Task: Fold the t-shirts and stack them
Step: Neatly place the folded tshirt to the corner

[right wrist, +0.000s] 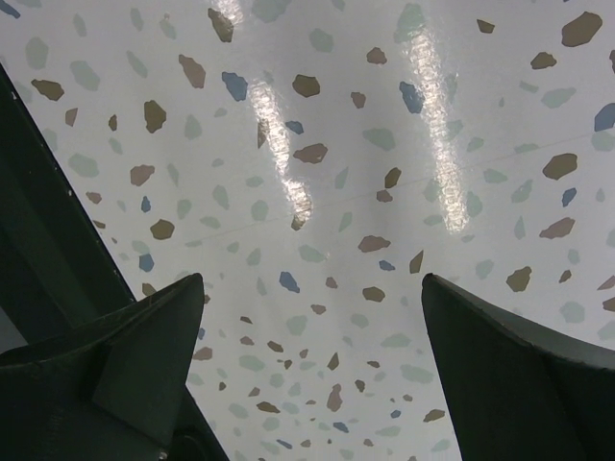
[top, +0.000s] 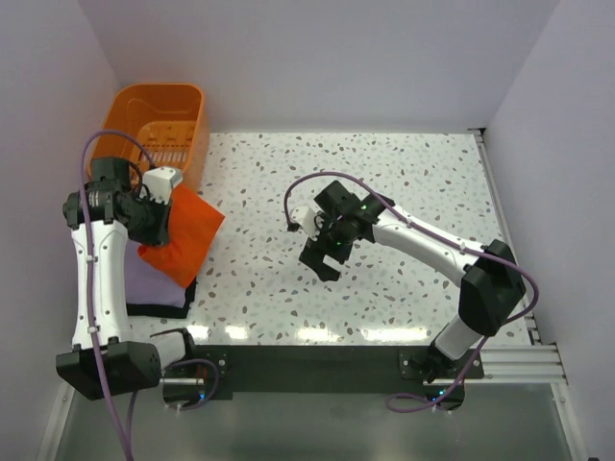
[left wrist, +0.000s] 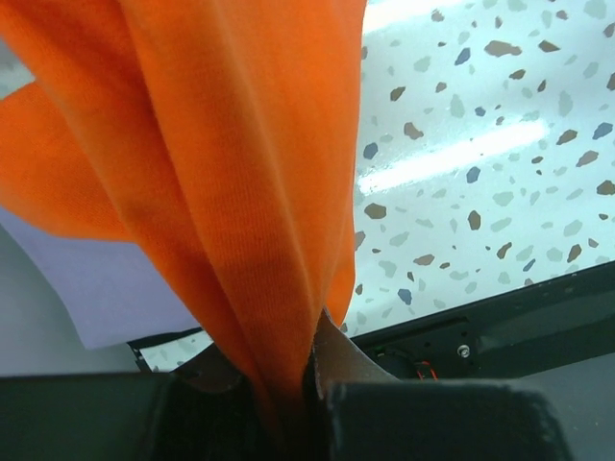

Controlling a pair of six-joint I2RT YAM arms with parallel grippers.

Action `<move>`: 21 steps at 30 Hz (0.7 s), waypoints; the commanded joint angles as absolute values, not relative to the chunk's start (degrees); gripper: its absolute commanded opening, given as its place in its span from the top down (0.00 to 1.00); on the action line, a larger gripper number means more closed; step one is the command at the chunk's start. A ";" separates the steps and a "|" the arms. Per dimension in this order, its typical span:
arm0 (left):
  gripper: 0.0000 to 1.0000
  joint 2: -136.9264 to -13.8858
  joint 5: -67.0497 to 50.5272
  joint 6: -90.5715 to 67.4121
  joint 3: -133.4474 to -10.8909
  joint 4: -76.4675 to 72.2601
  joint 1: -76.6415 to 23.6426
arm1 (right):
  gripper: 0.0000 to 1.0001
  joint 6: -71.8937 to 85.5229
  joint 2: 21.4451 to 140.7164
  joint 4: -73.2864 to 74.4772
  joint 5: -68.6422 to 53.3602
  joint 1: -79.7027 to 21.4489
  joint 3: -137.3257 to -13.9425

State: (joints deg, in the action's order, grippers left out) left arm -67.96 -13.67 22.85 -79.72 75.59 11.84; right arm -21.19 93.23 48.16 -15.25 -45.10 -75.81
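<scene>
My left pincer (left wrist: 293, 384) is clamped tight on a bunched fold of the orange-red t-shirt (left wrist: 221, 163). The cloth fans out from my fingers at the left side of the overhead frame and overlaps the lavender t-shirt (top: 149, 283). That one lies on top of a folded black t-shirt at lower left, beside my left arm. The orange basket (top: 163, 115) sits in the upper left corner. My right pincer (right wrist: 312, 327) hovers near frame centre, well apart from the shirts, its jaws spread wide with only speckled worktop showing between them.
</scene>
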 commanded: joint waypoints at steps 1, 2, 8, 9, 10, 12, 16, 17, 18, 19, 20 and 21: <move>1.00 -67.50 -13.45 27.49 -77.53 75.41 15.28 | 0.01 -22.32 90.00 49.13 -13.89 -45.26 -75.76; 1.00 -67.85 -13.62 27.94 -77.26 75.41 17.21 | 0.01 -22.32 89.83 49.22 -13.89 -45.18 -75.76; 1.00 -71.54 -14.59 31.46 -76.03 73.57 24.15 | 0.01 -22.32 89.39 49.22 -13.71 -45.26 -75.23; 1.00 -72.33 -14.07 31.90 -75.94 73.13 24.95 | 0.01 -22.32 89.30 49.31 -13.62 -45.26 -75.06; 1.00 -72.59 -13.63 32.34 -75.50 72.08 25.92 | 0.01 -22.32 89.21 49.31 -13.45 -45.26 -74.88; 1.00 -73.65 -13.27 33.22 -74.97 71.37 28.82 | 0.01 -22.24 88.86 49.31 -13.27 -45.26 -74.62; 1.00 -75.32 -10.99 35.67 -71.46 66.37 34.17 | 0.01 -22.50 88.51 49.57 -13.01 -45.26 -74.27; 1.00 -76.19 -9.94 36.03 -70.85 65.57 34.97 | 0.01 -22.50 88.59 49.74 -13.01 -45.26 -74.27; 1.00 -76.72 -9.50 36.56 -69.71 63.91 35.68 | 0.01 -22.59 88.59 49.83 -12.83 -45.18 -74.18; 1.00 -77.08 -8.97 37.52 -69.09 62.85 36.90 | 0.01 -22.67 88.59 49.83 -12.75 -45.26 -74.27; 1.00 -77.43 -8.01 37.96 -68.21 61.45 37.44 | 0.01 -22.68 88.68 49.92 -12.74 -45.26 -74.27; 1.00 -77.95 -5.65 38.40 -66.20 58.13 37.70 | 0.01 -22.68 88.68 49.92 -12.57 -45.26 -74.53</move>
State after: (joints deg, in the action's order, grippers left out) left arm -77.19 -10.35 34.72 -68.90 66.26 35.99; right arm -21.96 90.76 49.32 -13.89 -45.10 -74.52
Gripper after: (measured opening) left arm 0.145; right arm 0.986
